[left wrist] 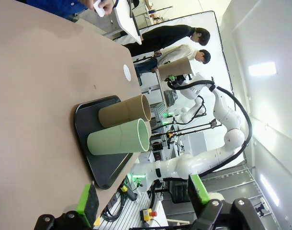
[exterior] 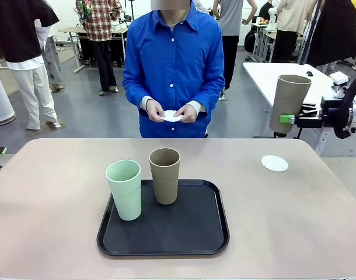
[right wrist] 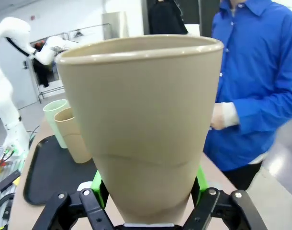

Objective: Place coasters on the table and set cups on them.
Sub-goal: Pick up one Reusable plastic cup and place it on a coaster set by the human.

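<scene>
right gripper (exterior: 289, 119): jaws clamped on the lower wall of a tall, tapered matte tan tumbler (exterior: 289, 102), held upright and aloft near the far right corner of the smooth beige-pink table (exterior: 49, 192). a round, scallop-edged paper doily (exterior: 274, 163) lies flat on that corner. a mint tumbler (exterior: 125, 190) and a second tan tumbler (exterior: 165, 175) stand on the black rounded tray (exterior: 189, 233). left gripper (left wrist: 141, 194): fingers spread wide, empty. the person's hands (exterior: 188, 112) hold another white doily (exterior: 170, 115).

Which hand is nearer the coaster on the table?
Right. The right hand, gripping a tan cup, hangs raised just right of the coaster; the left hand is far off, beyond the tray.
</scene>
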Robot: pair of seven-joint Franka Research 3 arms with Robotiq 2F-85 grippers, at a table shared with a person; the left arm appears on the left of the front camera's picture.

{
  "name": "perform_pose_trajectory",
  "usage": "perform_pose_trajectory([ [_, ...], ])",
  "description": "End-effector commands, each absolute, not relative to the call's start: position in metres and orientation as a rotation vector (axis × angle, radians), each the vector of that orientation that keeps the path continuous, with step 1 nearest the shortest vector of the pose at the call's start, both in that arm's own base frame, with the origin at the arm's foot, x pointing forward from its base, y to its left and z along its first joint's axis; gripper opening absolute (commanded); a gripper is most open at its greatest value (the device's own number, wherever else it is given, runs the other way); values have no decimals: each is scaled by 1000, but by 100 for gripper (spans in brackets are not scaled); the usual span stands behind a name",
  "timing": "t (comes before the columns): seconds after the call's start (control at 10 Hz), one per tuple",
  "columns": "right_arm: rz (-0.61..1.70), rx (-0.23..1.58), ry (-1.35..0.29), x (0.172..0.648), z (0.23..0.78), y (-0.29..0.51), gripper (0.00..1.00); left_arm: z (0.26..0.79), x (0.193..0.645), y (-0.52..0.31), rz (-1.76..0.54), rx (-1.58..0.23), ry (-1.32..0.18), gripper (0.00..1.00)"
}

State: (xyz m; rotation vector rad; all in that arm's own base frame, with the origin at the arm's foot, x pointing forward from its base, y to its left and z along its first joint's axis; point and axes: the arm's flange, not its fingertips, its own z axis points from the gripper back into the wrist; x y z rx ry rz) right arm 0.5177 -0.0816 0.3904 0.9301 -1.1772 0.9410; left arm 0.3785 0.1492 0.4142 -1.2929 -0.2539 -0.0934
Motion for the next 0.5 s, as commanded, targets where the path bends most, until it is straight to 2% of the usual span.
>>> perform_pose_trajectory([
  [0.0, 892, 897, -1225, 529, 394, -89, 81, 415, 377, 150, -101, -1300, -261, 100],
  [0.4, 854, 841, -1234, 533, 398, -102, 81, 415, 377, 150, -101, -1300, -261, 100],
])
